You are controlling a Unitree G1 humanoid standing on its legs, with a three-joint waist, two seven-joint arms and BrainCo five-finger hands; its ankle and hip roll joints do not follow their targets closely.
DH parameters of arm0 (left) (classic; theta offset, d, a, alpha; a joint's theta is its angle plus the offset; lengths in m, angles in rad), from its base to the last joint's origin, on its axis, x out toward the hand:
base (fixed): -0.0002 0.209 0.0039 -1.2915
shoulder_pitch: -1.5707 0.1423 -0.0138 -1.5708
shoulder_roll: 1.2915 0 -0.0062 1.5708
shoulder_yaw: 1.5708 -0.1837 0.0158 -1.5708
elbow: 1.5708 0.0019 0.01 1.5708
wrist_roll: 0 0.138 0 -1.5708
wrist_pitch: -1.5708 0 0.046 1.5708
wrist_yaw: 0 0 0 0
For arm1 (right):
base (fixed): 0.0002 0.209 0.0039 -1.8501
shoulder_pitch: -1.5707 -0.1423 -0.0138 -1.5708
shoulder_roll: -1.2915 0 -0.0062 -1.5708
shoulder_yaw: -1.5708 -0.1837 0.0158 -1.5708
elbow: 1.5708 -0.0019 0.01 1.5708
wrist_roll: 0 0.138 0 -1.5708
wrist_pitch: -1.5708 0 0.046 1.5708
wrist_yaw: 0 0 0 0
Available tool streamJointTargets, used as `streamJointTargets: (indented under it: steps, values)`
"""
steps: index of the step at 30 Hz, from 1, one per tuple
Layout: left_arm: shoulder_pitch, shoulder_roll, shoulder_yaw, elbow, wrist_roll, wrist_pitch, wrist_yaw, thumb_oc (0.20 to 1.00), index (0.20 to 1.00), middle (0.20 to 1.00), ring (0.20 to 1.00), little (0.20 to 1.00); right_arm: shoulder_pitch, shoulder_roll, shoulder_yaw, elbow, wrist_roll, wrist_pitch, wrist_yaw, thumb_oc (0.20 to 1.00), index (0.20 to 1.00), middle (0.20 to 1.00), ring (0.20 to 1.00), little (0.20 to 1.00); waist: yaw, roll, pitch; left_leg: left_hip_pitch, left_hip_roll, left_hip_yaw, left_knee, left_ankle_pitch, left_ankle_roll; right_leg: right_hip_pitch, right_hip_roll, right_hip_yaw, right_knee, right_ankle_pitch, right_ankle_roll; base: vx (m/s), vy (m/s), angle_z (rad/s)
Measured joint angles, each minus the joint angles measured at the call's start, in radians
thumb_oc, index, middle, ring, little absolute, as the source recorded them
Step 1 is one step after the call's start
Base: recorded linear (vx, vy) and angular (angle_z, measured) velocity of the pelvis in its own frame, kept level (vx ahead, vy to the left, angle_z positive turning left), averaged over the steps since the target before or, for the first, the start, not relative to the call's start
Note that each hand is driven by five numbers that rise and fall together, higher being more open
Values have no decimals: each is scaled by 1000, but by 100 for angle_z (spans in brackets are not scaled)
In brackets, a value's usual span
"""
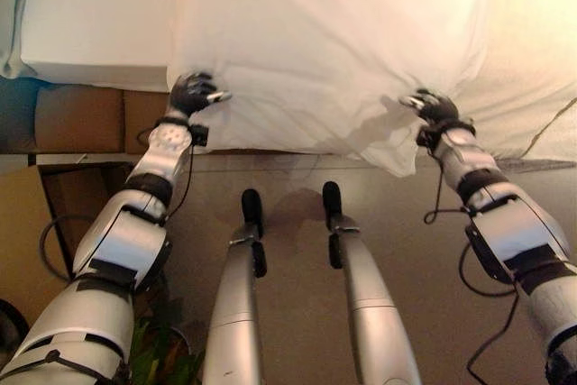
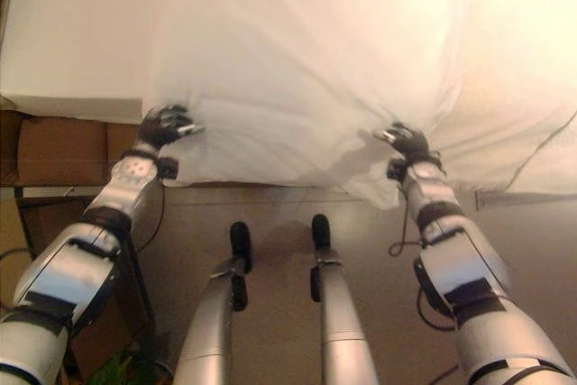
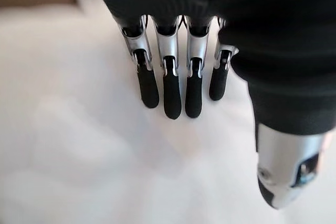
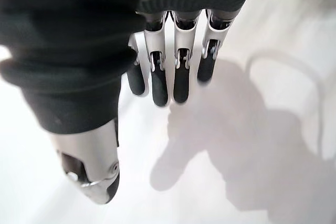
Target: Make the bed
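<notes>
While the white duvet (image 1: 334,42) lies spread over the bed, its near edge hangs over the side of the mattress (image 1: 90,33) toward you, with one corner (image 1: 397,161) drooping lower than the rest, just beside your right hand. To your left the cover stops short, so a strip of bare mattress shows there beyond its edge.

Your left hand (image 1: 194,92) sits at the duvet's near left corner and your right hand (image 1: 431,105) at the near edge further right, the two well apart. That spacing looks chosen so you can take the edge at two points and move it evenly. In each wrist view the fingers (image 3: 170,95) reach out straight with the thumb apart, white cloth lying past them and nothing pinched between; you have not gripped the fabric yet, and whether the tips touch it is hard to tell.

You have free floor (image 1: 297,178) between you and the bed, so backing off or shifting sideways looks easy. On your left a brown box-like piece (image 1: 77,119) stands under the mattress edge near your left arm, so watch that elbow. My guess is the drooping corner needs lifting and the cover drawing leftward over the bare strip
</notes>
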Motion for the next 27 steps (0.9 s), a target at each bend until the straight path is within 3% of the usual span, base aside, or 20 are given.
streamJointTargets:
  steps: [2,9,13,18,21,27]
  values:
    - [95,5,86,-13,-26,-4,-3,1000,1000,1000,1000,1000,88,-13,-88,-10,9,-3,-3,1000,1000,1000,1000,1000,0,0,0,39,-1,1,-34,6,-2,34,-1,-2,-21,-1,-2,8,-34,4]
    - [336,-7,202,21,-38,-4,-20,1000,1000,1000,1000,1000,327,15,-205,2,18,-6,2,1000,1000,1000,1000,1000,4,-1,-1,244,0,-2,-203,48,-17,216,-2,-23,-138,0,-9,48,-46,4]
    - [458,-100,255,18,-56,-8,-79,1000,1000,1000,1000,1000,448,85,-255,-6,18,-17,13,1000,1000,1000,1000,1000,10,4,-10,456,2,-2,-370,91,-21,419,-3,-40,-274,23,-13,109,-4,4]
    - [655,-269,242,-5,-81,-15,-182,1000,1000,1000,1000,1000,673,189,-278,-73,-11,-39,36,1000,1000,1000,1000,1000,31,35,-152,641,0,1,-542,127,-16,626,-6,-54,-482,70,-4,93,18,7]
    - [718,-311,247,20,-83,-6,-218,1000,1000,1000,1000,1000,726,230,-281,-86,-29,-45,43,1000,1000,1000,1000,1000,30,39,-196,713,-6,-2,-571,127,-15,731,-12,-53,-568,88,1,50,15,10]
    - [787,-391,213,98,-58,40,-259,1000,1000,1000,1000,1000,800,291,-261,-62,-139,-54,54,1000,1000,1000,1000,1000,26,37,-295,807,6,-1,-573,96,-28,846,-2,-48,-620,95,-5,85,30,-4]
